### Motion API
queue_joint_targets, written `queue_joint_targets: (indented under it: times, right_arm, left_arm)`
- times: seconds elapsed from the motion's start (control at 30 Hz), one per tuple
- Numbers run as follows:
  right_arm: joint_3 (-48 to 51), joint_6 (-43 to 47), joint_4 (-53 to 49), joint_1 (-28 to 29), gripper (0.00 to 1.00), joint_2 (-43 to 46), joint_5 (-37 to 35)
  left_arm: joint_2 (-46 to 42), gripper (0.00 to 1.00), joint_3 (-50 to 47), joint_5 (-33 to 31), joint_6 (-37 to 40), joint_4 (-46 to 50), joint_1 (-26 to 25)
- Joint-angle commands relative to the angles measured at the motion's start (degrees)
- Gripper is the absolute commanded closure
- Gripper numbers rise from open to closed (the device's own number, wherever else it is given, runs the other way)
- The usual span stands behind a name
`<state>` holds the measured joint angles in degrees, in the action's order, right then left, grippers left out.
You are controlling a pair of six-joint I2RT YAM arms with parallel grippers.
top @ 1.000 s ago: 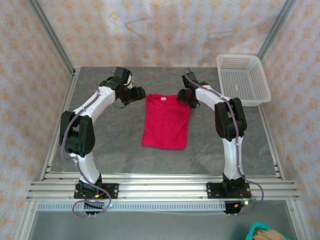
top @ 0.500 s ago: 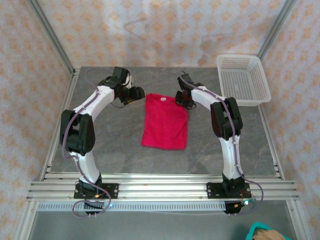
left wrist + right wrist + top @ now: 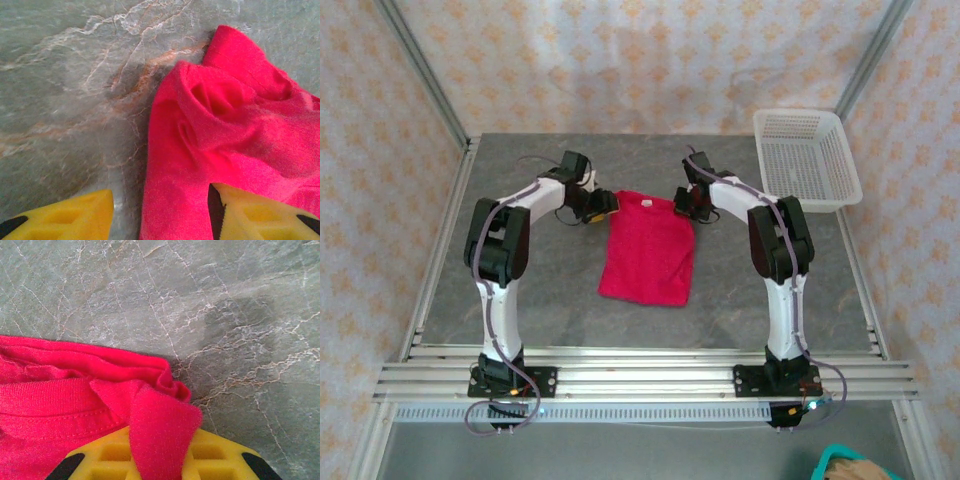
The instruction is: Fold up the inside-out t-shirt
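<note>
The right gripper pinches a small fold of the shirt at its far right corner, by the collar seam, and the cloth stands up between the yellow fingers. The left gripper is spread. One finger is over bare table and the other over cloth, with the shirt's far left edge between them, unpinched. The shirt lies flat mid-table as a narrow rectangle between the arms. I judge three risks:
- The shallow right pinch could slip on a lift.
- Lifting before the left closes would drag the shirt askew.
- The left may catch only the top layer.
</note>
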<state>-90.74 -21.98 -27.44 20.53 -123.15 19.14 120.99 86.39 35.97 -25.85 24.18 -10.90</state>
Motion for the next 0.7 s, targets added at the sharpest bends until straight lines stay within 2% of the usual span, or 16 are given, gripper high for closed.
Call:
queue_joint_targets:
  times: [0.0,0.23,0.47,0.53,0.67]
  right_arm:
    - [0.7,0.5,-0.4,0.1,0.82,0.1,1.2]
    - [-0.3,0.5,-0.8,0.1,0.82,-0.6,1.7]
    - [-0.3,1.0,-1.4,0.0,0.82,-0.3,1.8]
    - [-0.3,1.4,-1.7,0.0,0.82,-0.2,1.5]
    - [0.1,2.0,-2.3,-0.4,0.82,0.4,0.2]
  left_arm:
    - [2.0,0.47,3.4,2.8,-1.5,-3.6,-1.1]
    - [6.7,0.55,7.8,2.0,-3.1,-2.9,-5.8]
    - [9.4,0.60,10.6,-4.8,-1.8,3.5,-6.6]
    - [9.3,0.60,10.7,-7.4,-1.4,5.3,-6.4]
    - [7.1,0.51,10.2,-11.2,-1.4,7.3,-5.6]
